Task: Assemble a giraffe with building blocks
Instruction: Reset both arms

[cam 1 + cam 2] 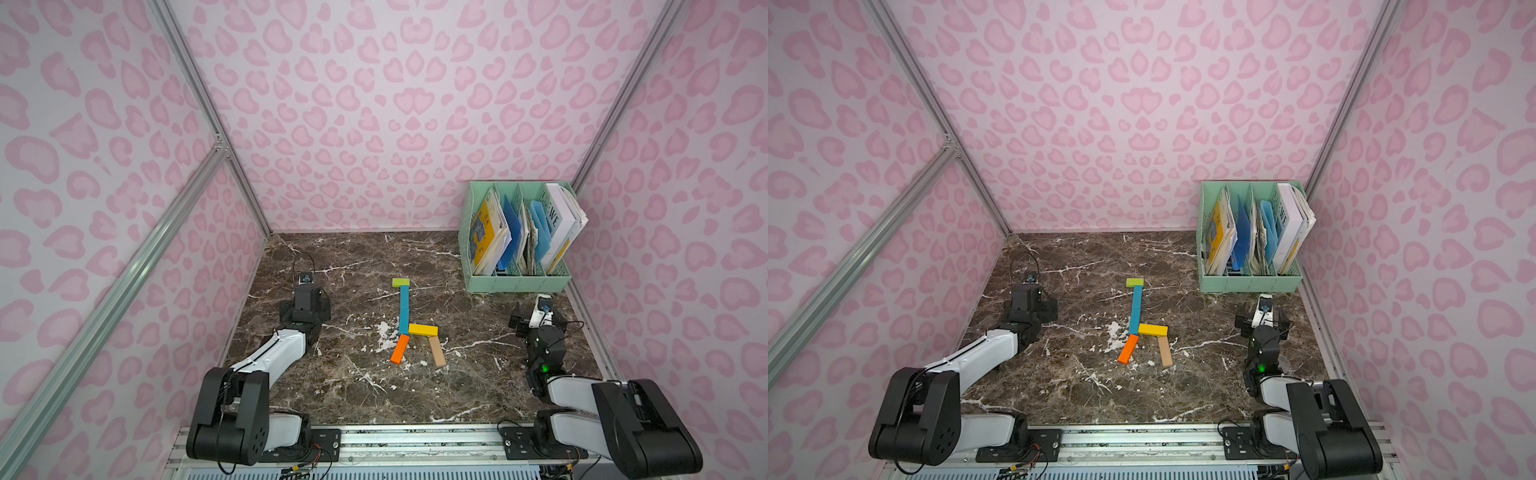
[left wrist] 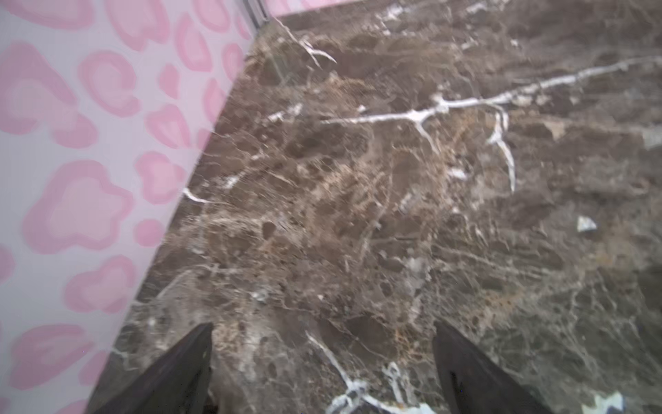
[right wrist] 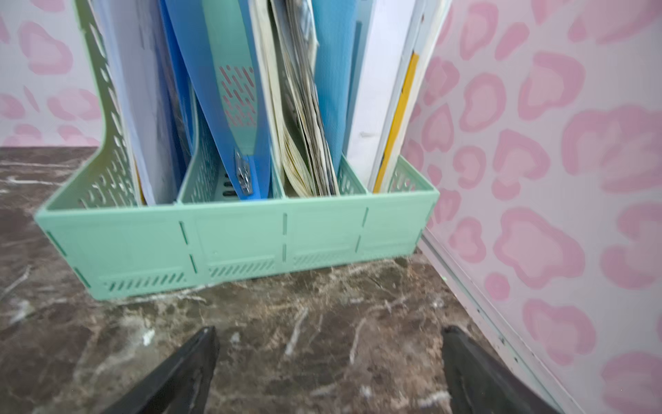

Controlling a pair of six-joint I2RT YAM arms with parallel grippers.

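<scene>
**A:** Where is the giraffe (image 1: 404, 320) lying?

**B:** It is lying flat near the middle of the marble table (image 1: 353, 386), between the two arms and well apart from both. The lime-green head (image 1: 400, 282) is sitting at the far end. The blue neck (image 1: 404, 309) is running back toward the arms' bases, and the yellow body (image 1: 423, 330) is branching off at its near end. The orange leg (image 1: 400, 349) and tan leg (image 1: 437, 351) are splaying out toward the near edge.

**A:** Are all the pieces touching?

**B:** Most seem to be. From this far off I cannot tell whether the tan leg is meeting the body or sitting just shy of it.

**A:** And the grippers?

**B:** The left gripper (image 2: 322, 325) is hanging over bare marble beside the pink wall (image 2: 89, 179), jaws standing wide apart and holding nothing. The right gripper (image 3: 329, 329) is facing the mint-green file rack (image 3: 233, 243), jaws likewise spread wide and empty.
</scene>
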